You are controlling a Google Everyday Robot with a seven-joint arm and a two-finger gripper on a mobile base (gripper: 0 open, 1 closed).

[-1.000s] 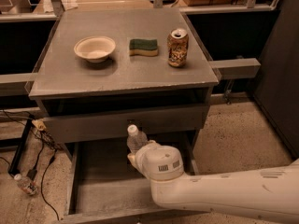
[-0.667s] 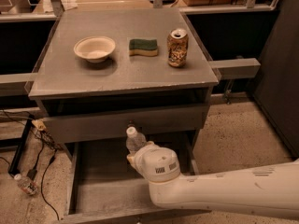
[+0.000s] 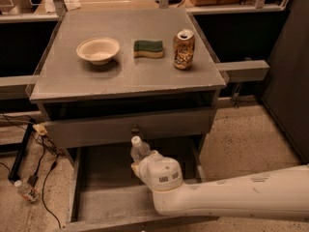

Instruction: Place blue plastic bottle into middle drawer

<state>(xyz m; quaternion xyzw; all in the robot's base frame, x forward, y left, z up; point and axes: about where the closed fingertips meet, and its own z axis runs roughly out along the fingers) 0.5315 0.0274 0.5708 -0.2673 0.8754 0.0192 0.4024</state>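
The blue plastic bottle (image 3: 138, 150) is a clear bottle with a white cap. It stands upright over the open middle drawer (image 3: 104, 199), just in front of the shut upper drawer's knob (image 3: 135, 128). Only its cap and shoulders show. My gripper (image 3: 140, 166) is at the bottle's lower part, mostly hidden behind the white wrist housing (image 3: 161, 174). My arm (image 3: 241, 195) reaches in from the lower right across the drawer's front.
On the cabinet top (image 3: 125, 81) stand a white bowl (image 3: 98, 50), a green-yellow sponge (image 3: 148, 48) and a brown-gold soda can (image 3: 183, 49). Cables (image 3: 41, 163) and a small clear bottle (image 3: 25, 190) lie on the floor at the left. A dark wall panel (image 3: 289, 71) stands at the right.
The wrist and the bottle have sunk slightly toward the drawer and shifted a little left. Nothing on the cabinet top has moved.
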